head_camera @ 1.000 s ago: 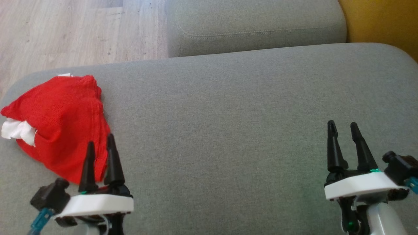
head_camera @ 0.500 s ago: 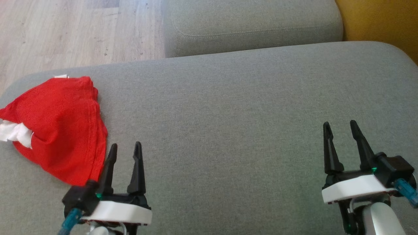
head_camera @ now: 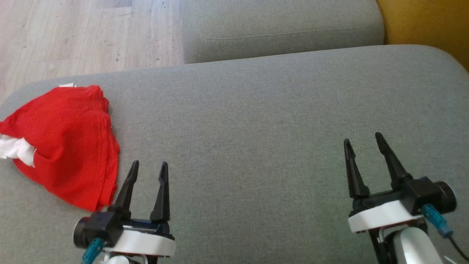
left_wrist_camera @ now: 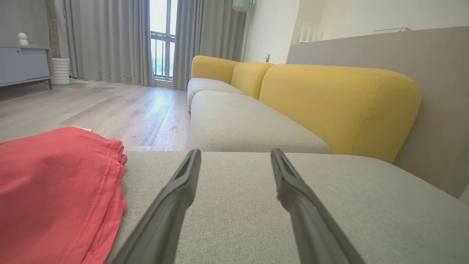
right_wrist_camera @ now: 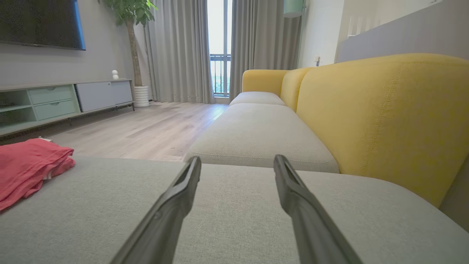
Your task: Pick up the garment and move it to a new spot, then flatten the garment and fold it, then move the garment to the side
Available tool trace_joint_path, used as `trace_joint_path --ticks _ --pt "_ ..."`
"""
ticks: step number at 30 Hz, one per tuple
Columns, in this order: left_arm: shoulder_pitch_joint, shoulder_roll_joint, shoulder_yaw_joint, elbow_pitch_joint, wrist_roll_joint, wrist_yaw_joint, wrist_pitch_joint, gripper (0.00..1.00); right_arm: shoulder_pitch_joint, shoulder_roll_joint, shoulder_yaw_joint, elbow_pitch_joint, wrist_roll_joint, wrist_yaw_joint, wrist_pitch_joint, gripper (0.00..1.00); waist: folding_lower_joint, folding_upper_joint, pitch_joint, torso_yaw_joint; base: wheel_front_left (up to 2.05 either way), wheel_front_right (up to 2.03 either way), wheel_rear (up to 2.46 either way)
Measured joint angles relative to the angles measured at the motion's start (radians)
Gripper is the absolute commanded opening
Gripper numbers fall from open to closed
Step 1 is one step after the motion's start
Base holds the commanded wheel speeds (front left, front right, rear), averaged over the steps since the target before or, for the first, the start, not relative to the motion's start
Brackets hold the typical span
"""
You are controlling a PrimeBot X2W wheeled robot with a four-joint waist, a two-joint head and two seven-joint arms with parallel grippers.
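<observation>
The broad grey fabric sofa cushion (head_camera: 256, 121) carries everything. At its left end lies the red mesh garment with white trim (head_camera: 66, 139), gathered into a compact layered bundle. This suggests the moving, flattening, folding and setting aside are done, with little left. The left gripper (head_camera: 149, 165) hovers over the cushion just beside the garment, and the right gripper (head_camera: 362, 138) is near the cushion's right end. Both have their fingers spread apart and hold nothing.

A grey sofa cushion (head_camera: 256, 121) carries a folded red garment (head_camera: 66, 143) at its left end.
</observation>
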Motion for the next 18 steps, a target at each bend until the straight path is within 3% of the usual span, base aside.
trace_joint_path --ticks 3,18 --pt "0.0 -0.008 0.015 -0.002 -0.01 -0.007 -0.011 1.0 0.0 0.0 0.013 0.0 0.012 0.0 -0.008 1.0 0.0 0.0 0.0 0.001 0.0 0.0 0.0" --pt "0.03 -0.024 0.022 0.058 0.07 -0.044 -0.049 1.0 0.007 -0.001 0.069 0.103 0.325 0.0 -0.047 1.0 0.0 0.0 -0.004 -0.01 0.0 0.0 0.0"
